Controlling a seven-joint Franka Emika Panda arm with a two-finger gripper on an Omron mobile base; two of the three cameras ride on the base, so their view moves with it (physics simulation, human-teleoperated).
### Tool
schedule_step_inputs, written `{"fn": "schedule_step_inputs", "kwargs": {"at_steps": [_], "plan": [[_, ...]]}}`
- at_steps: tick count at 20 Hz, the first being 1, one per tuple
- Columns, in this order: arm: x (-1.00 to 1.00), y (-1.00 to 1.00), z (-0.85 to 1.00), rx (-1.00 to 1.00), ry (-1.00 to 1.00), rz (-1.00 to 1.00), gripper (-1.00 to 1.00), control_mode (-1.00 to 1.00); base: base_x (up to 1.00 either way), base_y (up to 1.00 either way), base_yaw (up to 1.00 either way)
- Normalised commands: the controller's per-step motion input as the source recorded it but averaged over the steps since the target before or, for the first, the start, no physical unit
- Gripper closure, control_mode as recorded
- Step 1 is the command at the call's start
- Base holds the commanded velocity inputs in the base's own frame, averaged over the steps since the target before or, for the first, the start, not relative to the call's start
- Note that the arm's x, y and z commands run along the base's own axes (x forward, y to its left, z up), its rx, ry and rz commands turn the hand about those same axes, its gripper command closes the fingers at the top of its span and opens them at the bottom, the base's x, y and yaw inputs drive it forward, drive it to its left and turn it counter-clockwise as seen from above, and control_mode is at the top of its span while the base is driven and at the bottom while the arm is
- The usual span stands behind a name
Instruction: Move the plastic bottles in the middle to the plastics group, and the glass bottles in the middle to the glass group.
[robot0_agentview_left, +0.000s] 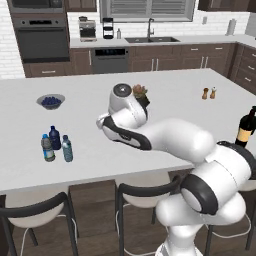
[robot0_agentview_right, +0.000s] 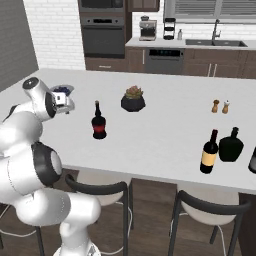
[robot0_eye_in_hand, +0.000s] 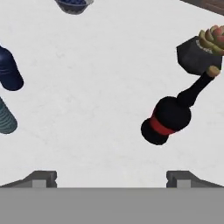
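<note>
The squat dark bottle with a red label (robot0_agentview_right: 99, 121) stands alone mid-counter, in front of a potted succulent (robot0_agentview_right: 133, 98). In the hand view it (robot0_eye_in_hand: 168, 118) lies to the right of my open gripper (robot0_eye_in_hand: 111, 179), well apart from both fingertips (robot0_eye_in_hand: 43, 178). At the counter's left stand the dark-blue bottle (robot0_agentview_left: 54, 137), the greyish labelled bottle (robot0_agentview_left: 47, 148) and the pale-blue bottle (robot0_agentview_left: 67, 148), close together. The tall wine bottle with a tan label (robot0_agentview_right: 209, 152) stands far right beside the black glossy bottle (robot0_agentview_right: 231, 145). Nothing is between the jaws.
A bowl of blueberries (robot0_agentview_left: 50, 101) sits behind the small bottles. Salt and pepper shakers (robot0_agentview_right: 220, 106) stand at the back right. Dark chairs (robot0_agentview_right: 100, 195) line the counter's near edge. Another dark bottle (robot0_agentview_right: 252, 160) shows at the right border.
</note>
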Motion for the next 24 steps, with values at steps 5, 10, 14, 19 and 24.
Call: {"fn": "schedule_step_inputs", "kwargs": {"at_steps": [5, 10, 14, 19, 24], "plan": [[-0.03, -0.88, 0.22, 0.00, 0.03, -0.30, -1.00, -1.00, 0.00, 0.00, 0.00], [-0.01, -0.82, 0.24, 0.06, 0.00, -0.17, -1.00, -1.00, 0.00, 0.00, 0.00], [0.07, -0.67, 0.03, 0.05, 0.00, -0.09, -1.00, -1.00, 0.00, 0.00, 0.00], [0.35, -0.15, -0.11, 0.00, -0.02, 0.00, -1.00, -1.00, 0.00, 0.00, 0.00], [0.46, 0.00, -0.13, 0.06, -0.03, 0.07, -1.00, -1.00, 0.00, 0.00, 0.00]]}}
